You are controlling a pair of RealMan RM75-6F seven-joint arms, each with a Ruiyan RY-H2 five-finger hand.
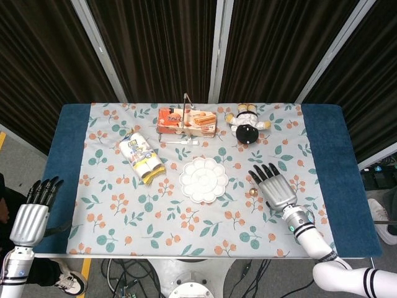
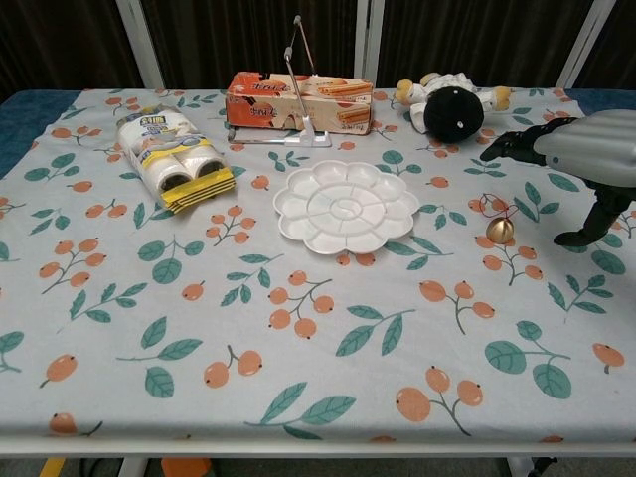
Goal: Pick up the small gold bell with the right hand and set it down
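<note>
The small gold bell point(image 2: 499, 231) with its thin red loop sits on the floral cloth right of the white palette; in the head view the bell point(image 1: 253, 192) is a tiny gold dot. My right hand point(image 1: 275, 186) hovers over the cloth just right of the bell, fingers spread, holding nothing. In the chest view the right hand point(image 2: 581, 159) enters from the right edge above and beside the bell, not touching it. My left hand point(image 1: 31, 214) hangs off the table's left front corner, fingers extended and empty.
A white flower-shaped palette point(image 2: 344, 207) lies mid-table. Behind it are a biscuit box point(image 2: 298, 99) with a metal stand point(image 2: 298, 79), a plush toy point(image 2: 452, 104) at back right, and a wrapped pack of rolls point(image 2: 174, 154) at left. Blue table edges point(image 1: 329, 133) flank the cloth.
</note>
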